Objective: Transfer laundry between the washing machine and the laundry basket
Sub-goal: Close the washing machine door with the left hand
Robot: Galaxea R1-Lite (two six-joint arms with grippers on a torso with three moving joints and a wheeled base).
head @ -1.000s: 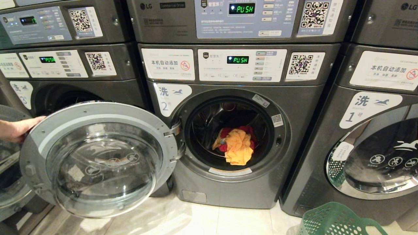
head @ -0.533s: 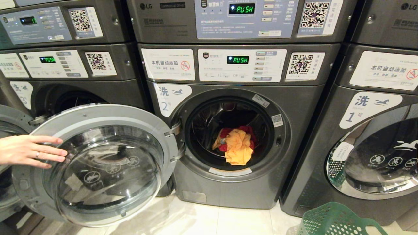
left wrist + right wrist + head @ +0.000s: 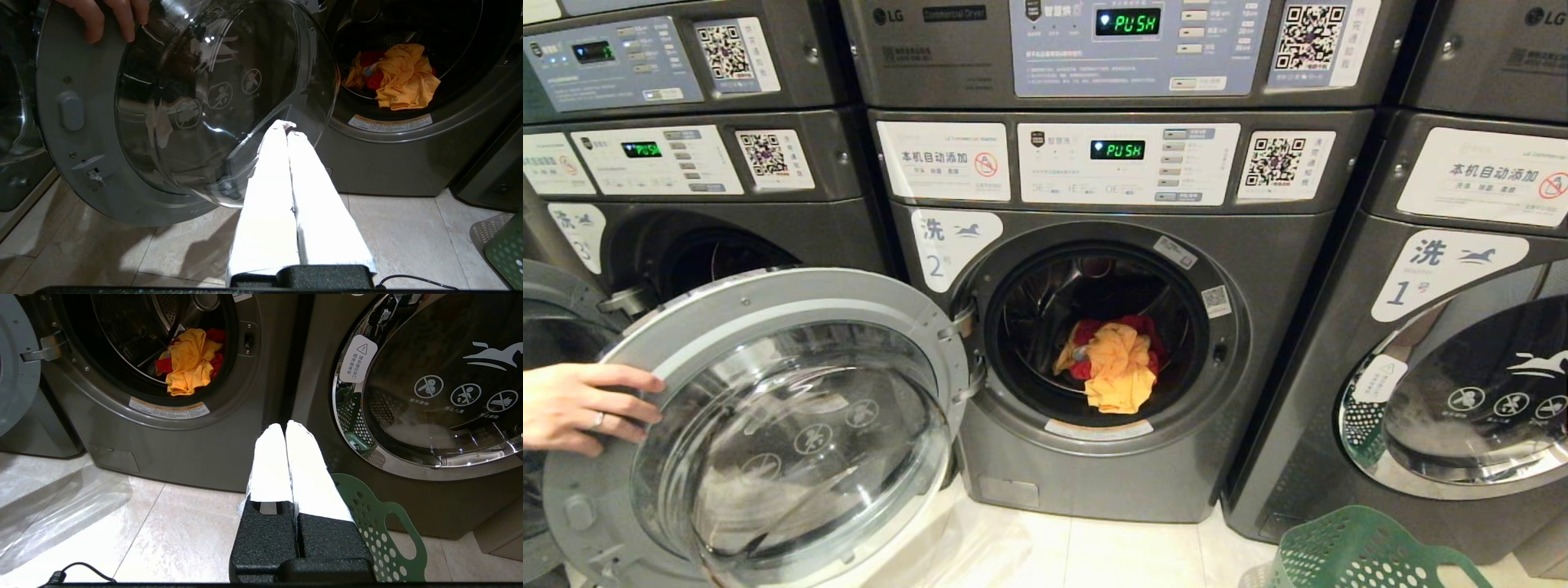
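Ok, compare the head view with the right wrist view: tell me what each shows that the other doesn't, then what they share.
Only the head view shows a person's hand on the rim of the swung-open door, the control panels reading PUSH, and the label numbered 2.

Only the right wrist view shows the right tool, shut, hanging above the floor in front of the machines.

Both show the washing machine with its open drum holding orange laundry over something red, the closed neighbouring machine and the green laundry basket.

Glossy pale floor tiles (image 3: 1127,555) below stacked grey machines (image 3: 1462,245).
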